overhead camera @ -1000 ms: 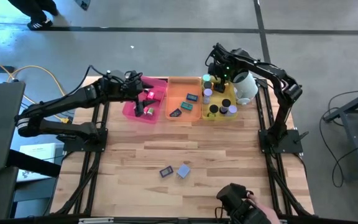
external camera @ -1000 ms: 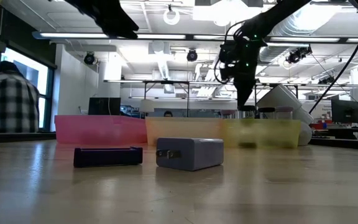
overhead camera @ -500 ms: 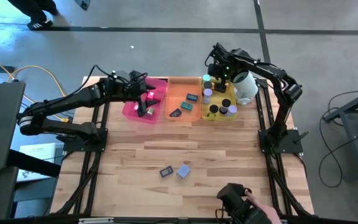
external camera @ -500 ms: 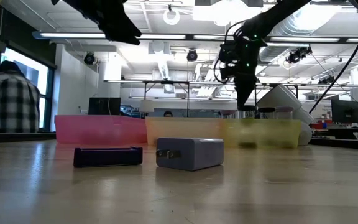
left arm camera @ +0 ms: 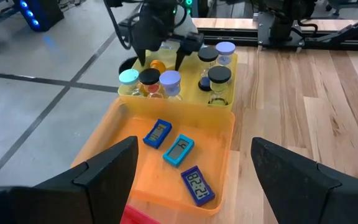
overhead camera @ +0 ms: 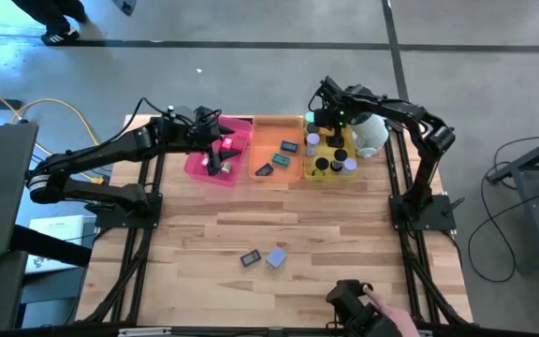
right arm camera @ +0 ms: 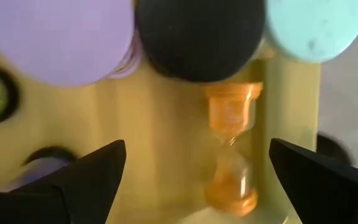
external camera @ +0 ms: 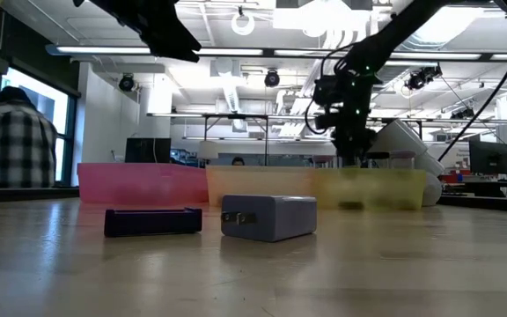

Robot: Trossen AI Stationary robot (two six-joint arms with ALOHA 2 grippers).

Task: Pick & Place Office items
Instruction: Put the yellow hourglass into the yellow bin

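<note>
While the left gripper [overhead camera: 215, 142] has only edged a little along the pink tray [overhead camera: 195, 168] and now hangs there with its fingers [left arm camera: 104, 173] spread and nothing between them, the right gripper [overhead camera: 333, 140] has dropped from above the yellow tray [overhead camera: 326, 178] down in among the things standing in it. Its fingers are spread wide and hold nothing. That reads as either a reach for something in the tray or the end of a drop-off (from these views I cannot say which).

2 items are not yet sorted: a dark flat bar [external camera: 152, 220] and a lavender block [external camera: 268, 217], just beside each other on the bare wood at the near end of the table [overhead camera: 344, 234], well apart from both arms.

The right wrist view shows what the high view hides under the arm: a small orange hourglass [right arm camera: 232, 149] lying on the yellow floor between the open fingers, beside lavender, black and teal round tops. The left wrist view alone shows the 3 blue rectangles [left arm camera: 179, 150] in the orange tray [left arm camera: 114, 146] clearly. Only the low view shows that the block has plug prongs.
</note>
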